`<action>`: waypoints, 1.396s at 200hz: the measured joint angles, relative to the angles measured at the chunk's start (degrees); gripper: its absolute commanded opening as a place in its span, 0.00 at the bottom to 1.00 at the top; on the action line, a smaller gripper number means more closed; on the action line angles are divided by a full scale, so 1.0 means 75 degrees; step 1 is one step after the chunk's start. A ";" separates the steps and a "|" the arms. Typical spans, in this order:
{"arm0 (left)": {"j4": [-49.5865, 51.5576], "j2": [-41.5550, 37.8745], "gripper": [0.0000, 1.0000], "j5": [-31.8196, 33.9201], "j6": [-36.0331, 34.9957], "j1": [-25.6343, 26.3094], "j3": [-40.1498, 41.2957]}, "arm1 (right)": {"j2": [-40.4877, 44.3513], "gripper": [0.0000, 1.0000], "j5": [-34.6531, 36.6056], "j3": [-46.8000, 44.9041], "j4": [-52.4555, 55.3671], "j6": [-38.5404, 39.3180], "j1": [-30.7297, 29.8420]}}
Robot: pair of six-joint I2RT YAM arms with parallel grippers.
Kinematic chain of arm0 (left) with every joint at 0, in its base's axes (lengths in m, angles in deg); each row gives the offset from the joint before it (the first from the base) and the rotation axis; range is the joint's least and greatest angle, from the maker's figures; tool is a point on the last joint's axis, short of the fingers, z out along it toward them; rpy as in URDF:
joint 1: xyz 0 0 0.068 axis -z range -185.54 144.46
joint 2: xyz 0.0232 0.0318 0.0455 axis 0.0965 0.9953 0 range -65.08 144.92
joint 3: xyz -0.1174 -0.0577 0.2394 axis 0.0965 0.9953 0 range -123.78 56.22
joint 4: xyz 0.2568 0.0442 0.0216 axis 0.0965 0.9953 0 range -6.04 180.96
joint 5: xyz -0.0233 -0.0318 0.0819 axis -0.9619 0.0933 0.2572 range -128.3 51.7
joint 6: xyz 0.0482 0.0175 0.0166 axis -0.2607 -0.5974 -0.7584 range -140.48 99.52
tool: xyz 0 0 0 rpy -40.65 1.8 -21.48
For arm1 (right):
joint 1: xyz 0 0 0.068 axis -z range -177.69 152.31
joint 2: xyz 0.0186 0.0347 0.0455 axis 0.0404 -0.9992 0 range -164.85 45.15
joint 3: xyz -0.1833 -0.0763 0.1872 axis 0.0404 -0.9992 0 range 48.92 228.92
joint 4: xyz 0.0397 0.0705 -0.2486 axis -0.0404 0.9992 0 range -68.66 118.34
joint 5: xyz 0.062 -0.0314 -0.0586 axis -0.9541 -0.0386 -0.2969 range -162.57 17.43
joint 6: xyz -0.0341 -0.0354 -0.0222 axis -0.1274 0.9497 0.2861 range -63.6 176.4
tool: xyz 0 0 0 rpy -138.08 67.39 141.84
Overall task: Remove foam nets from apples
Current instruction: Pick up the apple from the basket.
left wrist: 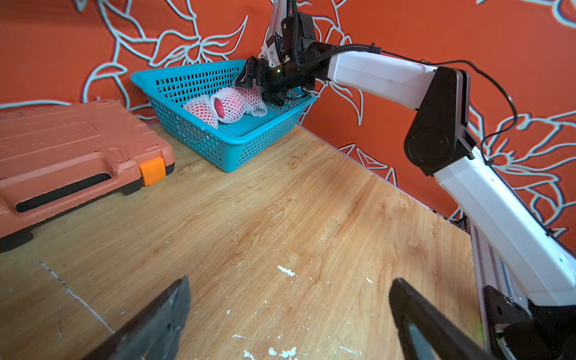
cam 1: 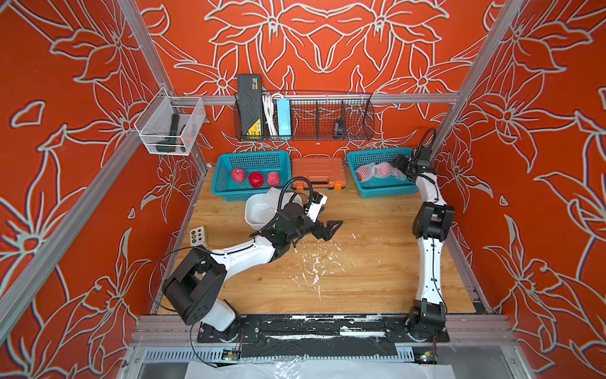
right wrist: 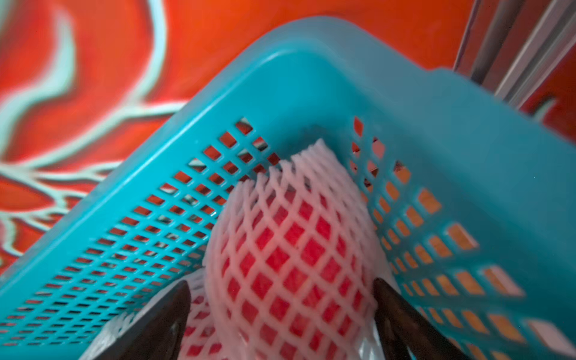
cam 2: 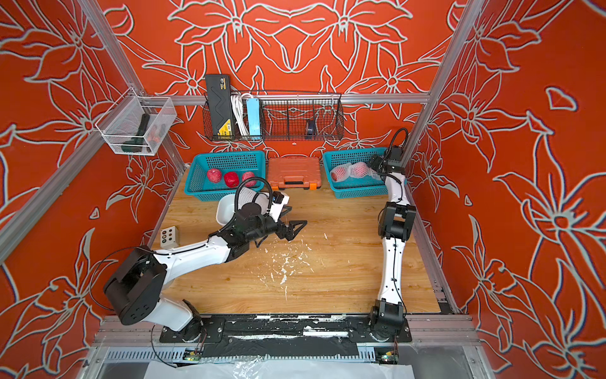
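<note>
Three bare red apples (cam 1: 256,179) lie in the left teal basket (cam 1: 226,164). Three apples in white foam nets (cam 1: 377,170) lie in the right teal basket (cam 1: 383,193). My right gripper (right wrist: 280,282) is down in that basket, open, its jaws on either side of one netted apple (right wrist: 290,243) near a basket corner. In both top views it sits at the basket's right end (cam 2: 375,164). An empty foam net (cam 1: 275,195) rests in the white bowl (cam 1: 259,210). My left gripper (left wrist: 290,282) hovers open and empty over the table's middle (cam 1: 333,229).
An orange tool case (cam 1: 318,172) lies between the two baskets. A small button box (cam 1: 197,235) stands at the table's left edge. White scratches and worn spots dot the wooden table. A wire shelf (cam 1: 305,115) hangs on the back wall.
</note>
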 measured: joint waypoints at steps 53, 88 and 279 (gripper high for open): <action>0.0108 0.0175 0.97 0.0000 -0.0050 0.0000 -0.0239 | -0.0399 0.83 -0.0050 0.0152 -0.0376 -0.0423 -0.0108; 0.0143 0.0175 0.97 0.0029 -0.0117 0.0000 -0.0242 | -0.0393 0.74 -0.0108 0.0020 -0.0554 -0.0472 -0.0213; 0.0230 0.0175 0.98 0.0146 -0.0172 0.0000 -0.0239 | -0.0329 0.51 0.0216 -0.0047 -0.0697 -0.0880 -0.0504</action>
